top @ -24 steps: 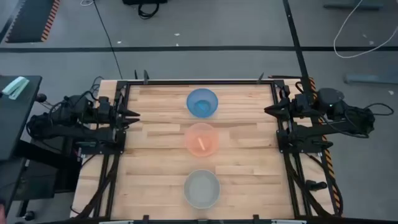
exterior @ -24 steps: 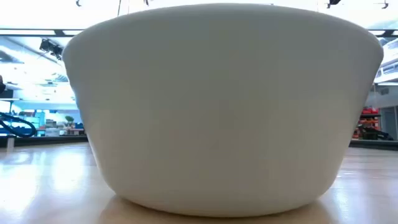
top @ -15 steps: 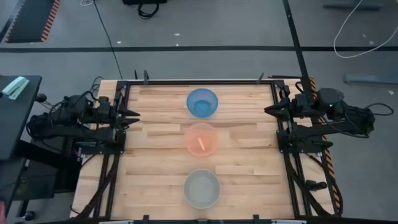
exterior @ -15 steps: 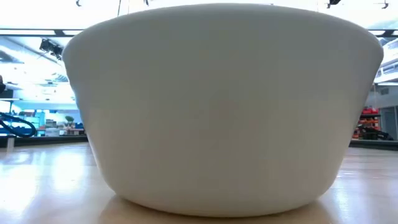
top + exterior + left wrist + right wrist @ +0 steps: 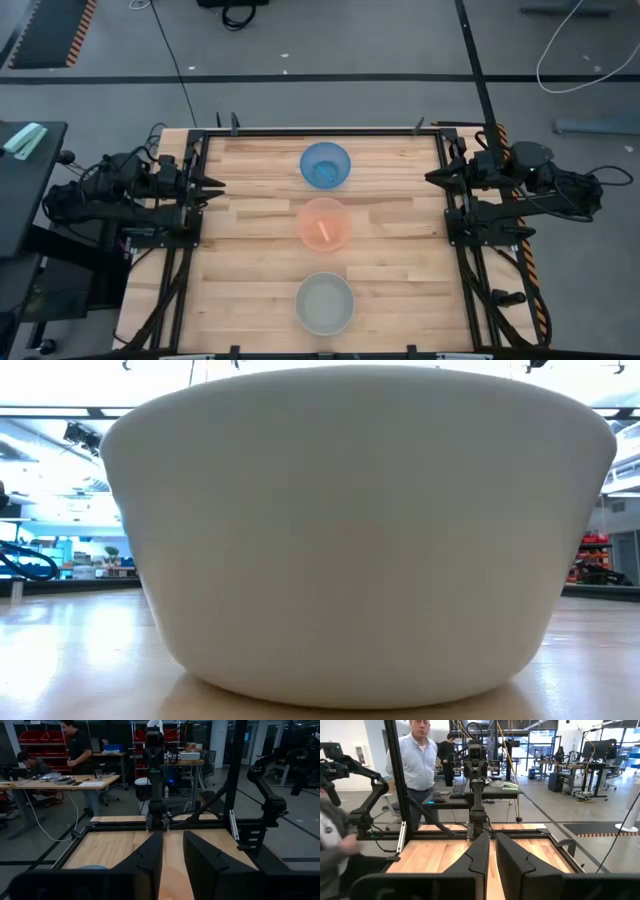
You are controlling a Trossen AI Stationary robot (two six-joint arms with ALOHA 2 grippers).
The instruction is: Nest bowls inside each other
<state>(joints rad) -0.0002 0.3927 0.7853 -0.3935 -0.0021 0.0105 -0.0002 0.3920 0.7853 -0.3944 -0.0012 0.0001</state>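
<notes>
Three bowls stand upright on their bases in a row down the table's middle in the high view. The translucent blue bowl (image 5: pixel 325 165) is farthest, the salmon-orange bowl (image 5: pixel 324 224) is in the middle, and the pale grey-green bowl (image 5: pixel 324 303) is nearest. The grey-green bowl (image 5: pixel 360 530) fills the low view and hides the other two there. My left gripper (image 5: pixel 215 185) hangs at the table's left edge and my right gripper (image 5: pixel 430 178) at its right edge, both pointing inward and far from the bowls. My left gripper (image 5: pixel 172 855) shows a clear gap. My right gripper (image 5: pixel 492 852) shows a narrow one.
A black metal frame (image 5: pixel 320 131) runs around the wooden table (image 5: pixel 250 260). There is bare wood on both sides of the bowl row. A person in a light shirt (image 5: pixel 419 765) stands beyond the table's left side, and a blurred sleeve (image 5: pixel 332 845) is close by.
</notes>
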